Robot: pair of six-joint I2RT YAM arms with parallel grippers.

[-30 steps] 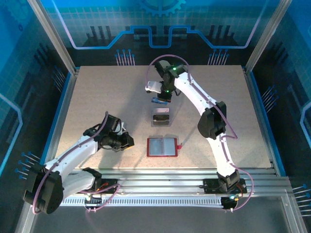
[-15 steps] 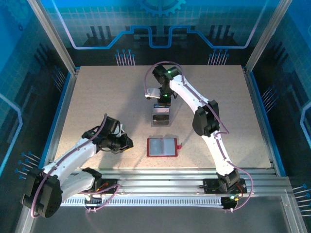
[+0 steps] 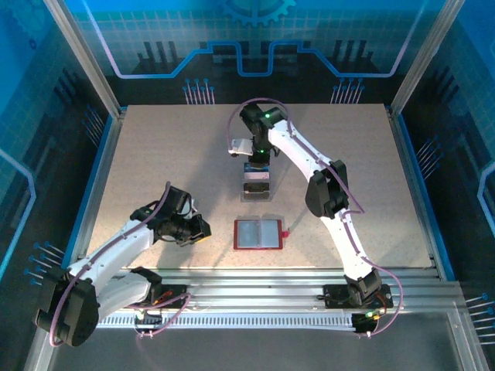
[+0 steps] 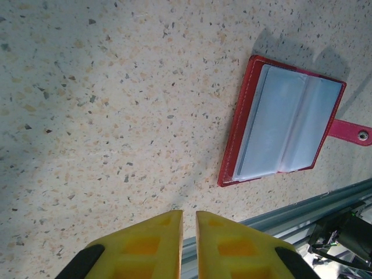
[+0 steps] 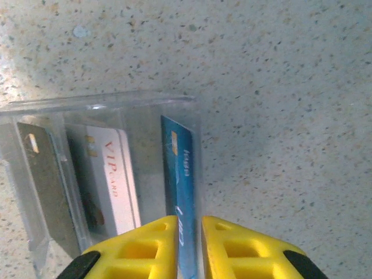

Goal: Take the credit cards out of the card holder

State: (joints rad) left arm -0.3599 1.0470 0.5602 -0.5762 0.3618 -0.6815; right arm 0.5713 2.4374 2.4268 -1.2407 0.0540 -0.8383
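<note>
Top external, R arm (image 3: pixel 300 153) stretched over box (image 3: pixel 256 195) — R gripper (image 3: pixel 257 162) slit-wide, hold unclear

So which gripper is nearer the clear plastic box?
Right. The right gripper sits at the clear plastic box's far end; the left gripper hangs left of the open red wallet.
</note>
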